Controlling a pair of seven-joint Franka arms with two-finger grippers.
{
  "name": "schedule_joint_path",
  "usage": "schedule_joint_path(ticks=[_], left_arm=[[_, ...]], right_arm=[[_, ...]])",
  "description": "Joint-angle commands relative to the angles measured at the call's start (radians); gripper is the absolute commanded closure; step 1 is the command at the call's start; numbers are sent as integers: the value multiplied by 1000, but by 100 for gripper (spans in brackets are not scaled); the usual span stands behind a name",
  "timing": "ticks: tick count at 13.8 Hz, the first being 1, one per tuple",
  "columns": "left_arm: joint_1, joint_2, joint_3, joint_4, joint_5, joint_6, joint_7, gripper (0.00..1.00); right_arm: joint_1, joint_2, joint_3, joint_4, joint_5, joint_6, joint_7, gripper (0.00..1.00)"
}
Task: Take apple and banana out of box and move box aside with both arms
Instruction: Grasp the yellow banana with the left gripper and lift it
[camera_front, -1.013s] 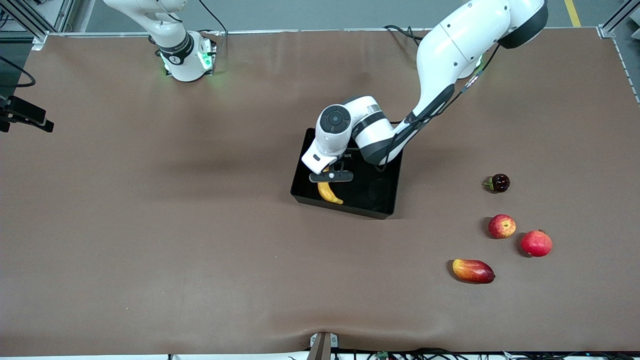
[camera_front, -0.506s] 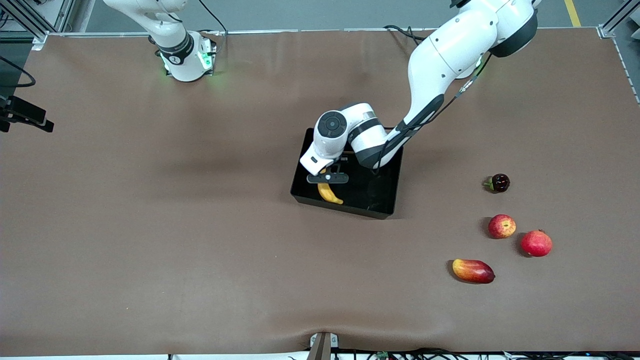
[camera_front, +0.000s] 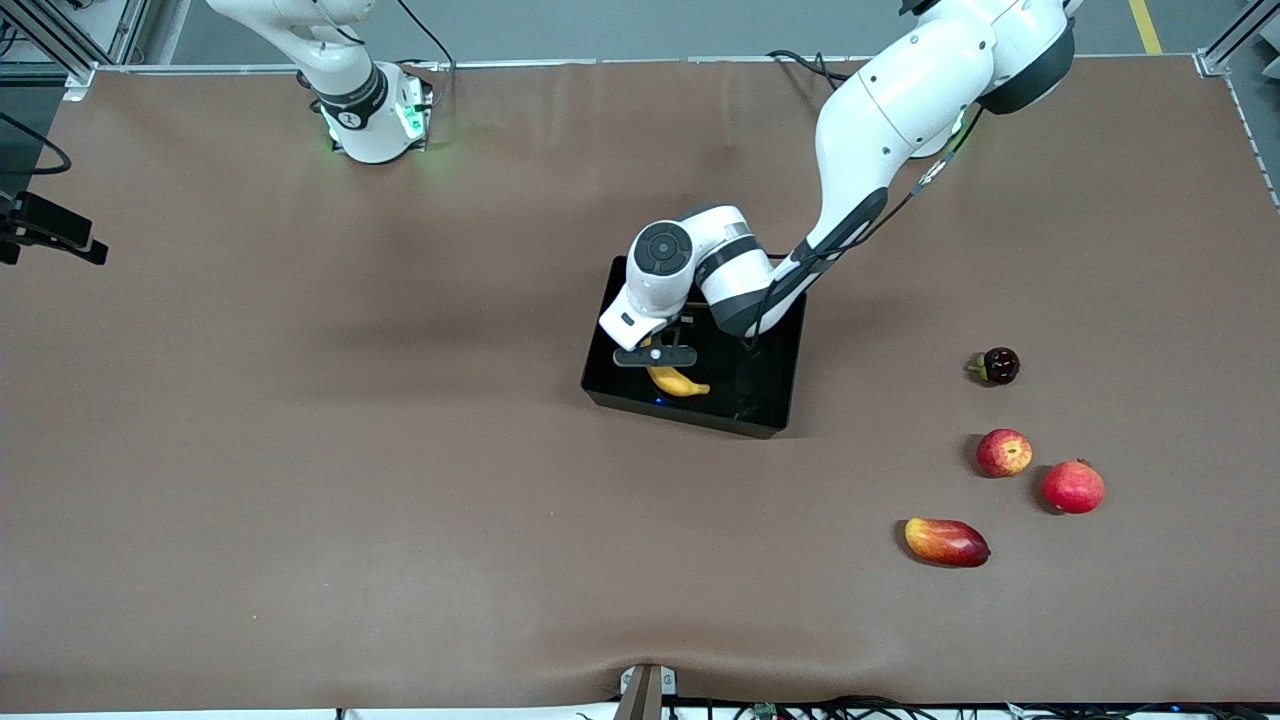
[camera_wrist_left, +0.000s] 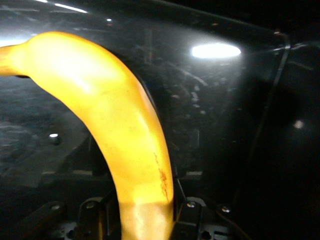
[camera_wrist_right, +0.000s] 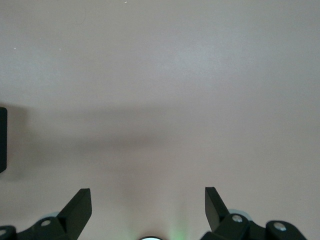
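The black bin (camera_front: 690, 417) stands mid-table. My left gripper (camera_front: 656, 357) is down inside it, shut on the yellow banana (camera_front: 681, 382). The banana lies nearly flat over the bin floor, along the wall nearest the front camera. In the left wrist view the banana (camera_wrist_left: 125, 125) curves out from between my left gripper's fingers (camera_wrist_left: 142, 220) over the glossy bin floor (camera_wrist_left: 235, 125). The small red apple with yellow blotches (camera_front: 1003, 452) sits on the table toward the left arm's end. My right gripper (camera_wrist_right: 147, 205) is open and empty over bare table, at the left edge of the front view.
Beside the apple lie an all-red round fruit (camera_front: 1073, 487), a red-yellow mango (camera_front: 946, 541) nearer the front camera, and a small dark fruit (camera_front: 998, 366) farther from it. A dark object (camera_wrist_right: 2, 140) shows at the edge of the right wrist view.
The banana has swung from pointing toward the front camera to lying nearly level along the bin's wall. The left arm lowered slightly earlier. The right arm has not moved.
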Motion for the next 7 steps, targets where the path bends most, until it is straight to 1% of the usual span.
schedule_joint_path(ticks=[1, 2, 4, 6, 7], left_arm=[[9, -79, -25, 8, 12, -112, -7, 100], [16, -96, -40, 14, 10, -129, -9, 100], [20, -111, -65, 64, 9, -201, -12, 100], [23, -131, -85, 118, 7, -307, -7, 100], [24, -150, -86, 124, -5, -324, -7, 100]], right_arm=[[-23, 5, 15, 12, 6, -5, -10, 0], [-23, 5, 15, 12, 6, -7, -10, 0], [-25, 10, 15, 7, 7, -7, -10, 0], [-16, 59, 15, 10, 9, -11, -10, 0], [-8, 59, 17, 9, 9, -13, -7, 0]])
